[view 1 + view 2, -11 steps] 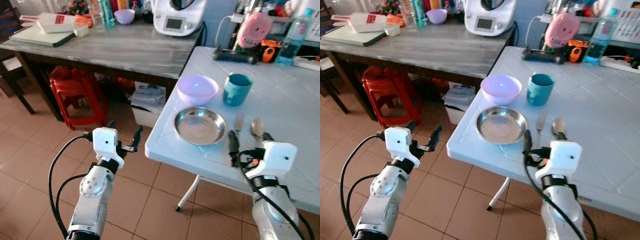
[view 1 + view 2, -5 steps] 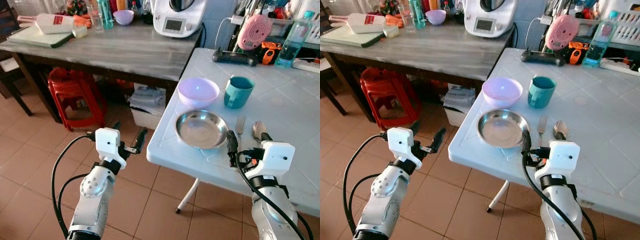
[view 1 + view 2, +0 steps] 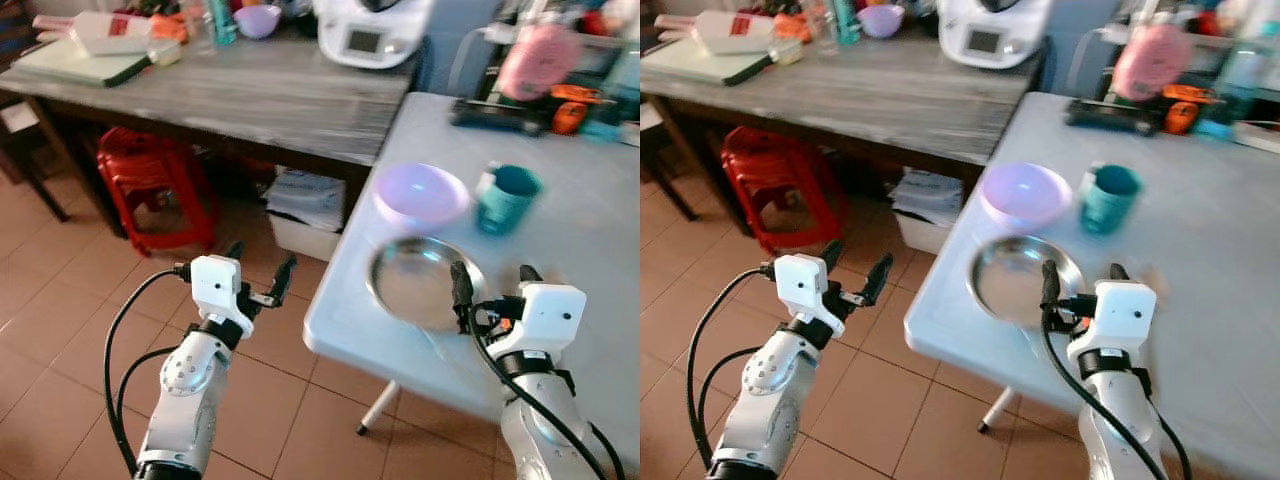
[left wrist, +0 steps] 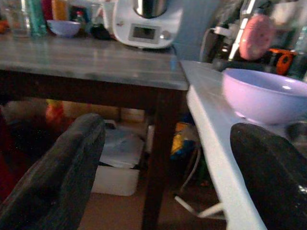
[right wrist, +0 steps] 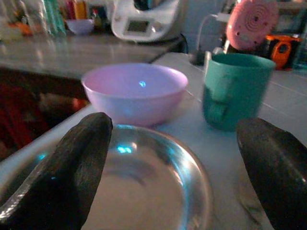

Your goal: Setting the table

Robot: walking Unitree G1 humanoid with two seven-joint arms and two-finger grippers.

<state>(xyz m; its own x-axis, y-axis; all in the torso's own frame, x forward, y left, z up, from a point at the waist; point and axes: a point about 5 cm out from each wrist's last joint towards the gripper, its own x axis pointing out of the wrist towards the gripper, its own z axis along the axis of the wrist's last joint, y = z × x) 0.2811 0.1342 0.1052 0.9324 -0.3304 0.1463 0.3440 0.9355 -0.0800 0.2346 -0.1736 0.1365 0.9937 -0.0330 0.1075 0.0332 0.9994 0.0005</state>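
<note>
A steel plate (image 3: pixel 422 283) sits at the bench's (image 3: pixel 590 230) near edge, bowl (image 3: pixel 421 193) and cup (image 3: pixel 504 198) behind it. The right tool (image 3: pixel 487 290) hovers spread over the plate; the left tool (image 3: pixel 262 275) hangs spread off the bench. The plate looks light, stiff, slick: best pinched at its rim.

A red plastic stool (image 3: pixel 148 178) stands under the grey wooden table (image 3: pixel 250 95), which carries a white kitchen machine (image 3: pixel 372 30), a small purple bowl (image 3: pixel 257 19) and a green cutting board (image 3: pixel 75 65).
</note>
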